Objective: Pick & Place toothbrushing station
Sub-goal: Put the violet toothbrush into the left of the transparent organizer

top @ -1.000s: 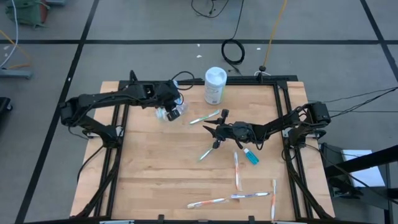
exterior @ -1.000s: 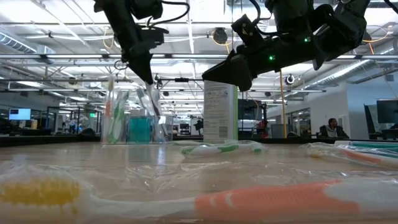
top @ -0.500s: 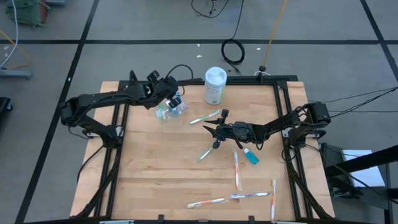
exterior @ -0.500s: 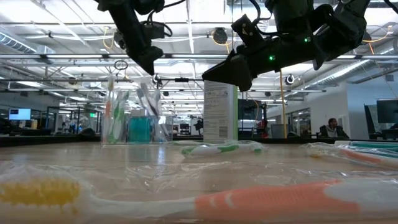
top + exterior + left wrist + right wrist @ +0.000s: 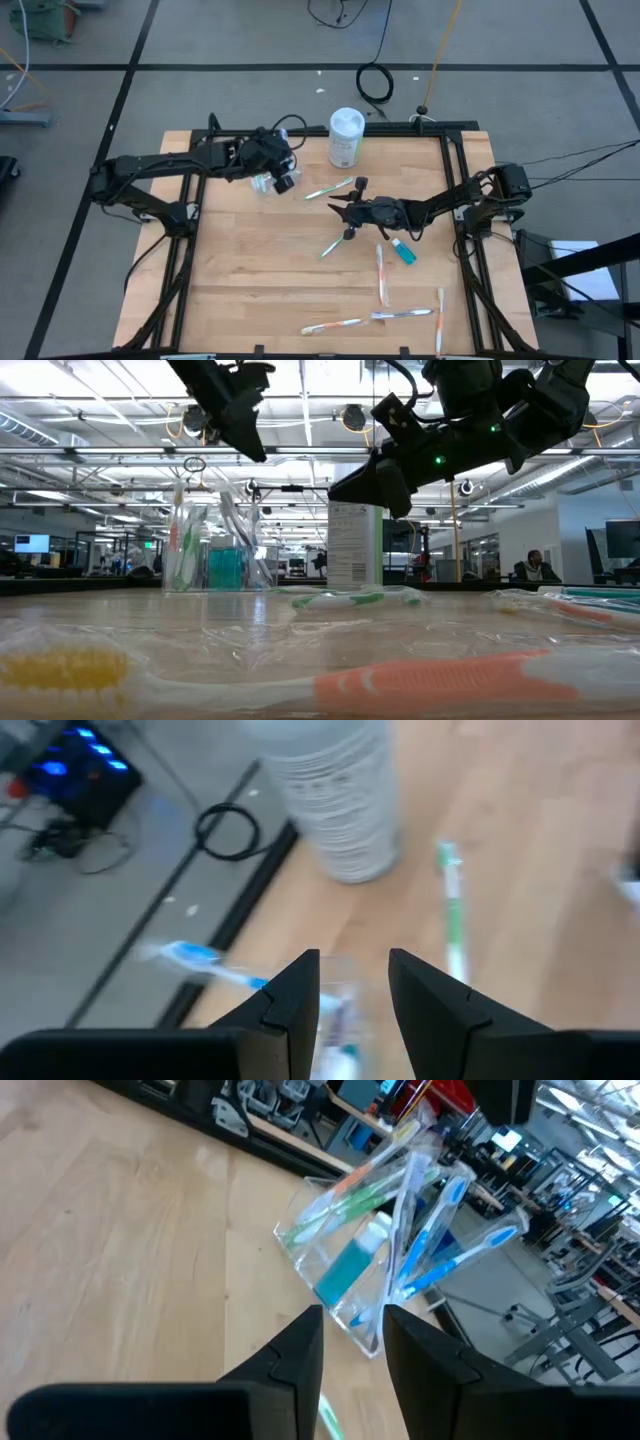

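The clear cup [image 5: 215,555] stands upright on the table's far left part, holding several toothbrushes and a teal tube. It also shows in the high view [image 5: 262,184] and the right wrist view [image 5: 365,1255]. My left gripper [image 5: 280,172] is open and empty, hanging above the cup and clear of the brush tops [image 5: 250,440]. In the left wrist view, the cup [image 5: 335,1020] shows between its fingers. My right gripper [image 5: 338,210] is open and empty above the table's middle, pointing toward the cup. A green toothbrush [image 5: 330,188] lies flat between the cup and my right gripper.
A white canister [image 5: 346,137] stands at the far edge, right of the cup. Loose toothbrushes lie on the table's middle [image 5: 335,243] and near part [image 5: 381,275] [image 5: 345,323] [image 5: 440,320]. A teal tube [image 5: 403,251] lies under my right arm. A wrapped brush [image 5: 300,685] lies close to the low camera.
My left gripper has gone up from just above the brushes in the cup, swinging a little toward the far edge and back. It now hangs higher over the cup. The cup and its brushes stay as they were.
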Controlling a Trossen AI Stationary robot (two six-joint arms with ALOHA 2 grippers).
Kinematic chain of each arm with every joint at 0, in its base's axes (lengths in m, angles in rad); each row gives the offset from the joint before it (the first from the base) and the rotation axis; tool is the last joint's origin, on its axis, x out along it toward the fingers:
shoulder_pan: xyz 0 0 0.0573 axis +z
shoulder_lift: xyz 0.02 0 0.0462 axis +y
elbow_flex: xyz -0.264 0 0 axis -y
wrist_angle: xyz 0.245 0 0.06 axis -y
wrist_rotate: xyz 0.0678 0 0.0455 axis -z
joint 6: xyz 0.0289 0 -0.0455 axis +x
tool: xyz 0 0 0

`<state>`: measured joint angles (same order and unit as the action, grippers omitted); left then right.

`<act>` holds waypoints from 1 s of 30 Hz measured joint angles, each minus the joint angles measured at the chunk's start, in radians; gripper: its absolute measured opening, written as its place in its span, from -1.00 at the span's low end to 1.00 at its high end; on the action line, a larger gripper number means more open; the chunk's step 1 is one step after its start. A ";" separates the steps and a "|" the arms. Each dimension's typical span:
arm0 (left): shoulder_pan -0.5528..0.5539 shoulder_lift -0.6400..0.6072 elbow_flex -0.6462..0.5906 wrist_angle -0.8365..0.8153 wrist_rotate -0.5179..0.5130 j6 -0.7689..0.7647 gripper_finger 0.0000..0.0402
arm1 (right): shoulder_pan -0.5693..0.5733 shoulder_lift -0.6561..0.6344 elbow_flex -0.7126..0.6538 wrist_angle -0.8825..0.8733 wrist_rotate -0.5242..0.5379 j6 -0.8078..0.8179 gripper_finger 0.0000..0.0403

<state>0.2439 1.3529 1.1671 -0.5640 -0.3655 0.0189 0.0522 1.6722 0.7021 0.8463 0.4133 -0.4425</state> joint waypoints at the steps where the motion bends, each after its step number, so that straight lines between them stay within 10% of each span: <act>1: -0.009 0.000 0.000 0.000 0.012 -0.010 -0.36 | 0.000 0.000 0.000 -0.009 0.000 0.012 -0.46; 30: -0.206 0.002 0.000 -0.001 0.237 -0.104 -0.36 | 0.082 -0.049 0.000 -0.135 -0.014 0.188 -0.20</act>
<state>0.0377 1.3544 1.1671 -0.5648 -0.1280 -0.0853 0.1341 1.6234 0.7021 0.7111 0.3998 -0.2548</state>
